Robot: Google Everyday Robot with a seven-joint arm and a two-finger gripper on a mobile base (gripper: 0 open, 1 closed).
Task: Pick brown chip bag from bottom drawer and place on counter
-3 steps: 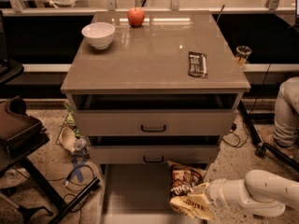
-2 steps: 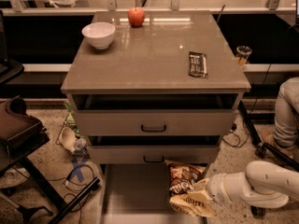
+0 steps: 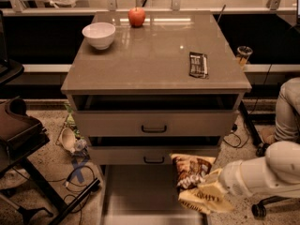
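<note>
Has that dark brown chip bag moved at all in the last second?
Yes. The brown chip bag has risen: its top now overlaps the lowest handled drawer front. The claw is at its right, gripping the bag's pale part.

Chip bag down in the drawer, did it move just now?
Yes. The gripper rose a little at the right of the bottom drawer, and the brown and yellow chip bag shifted up with it. The bowl, apple and black wrapper on the counter stayed put.
</note>
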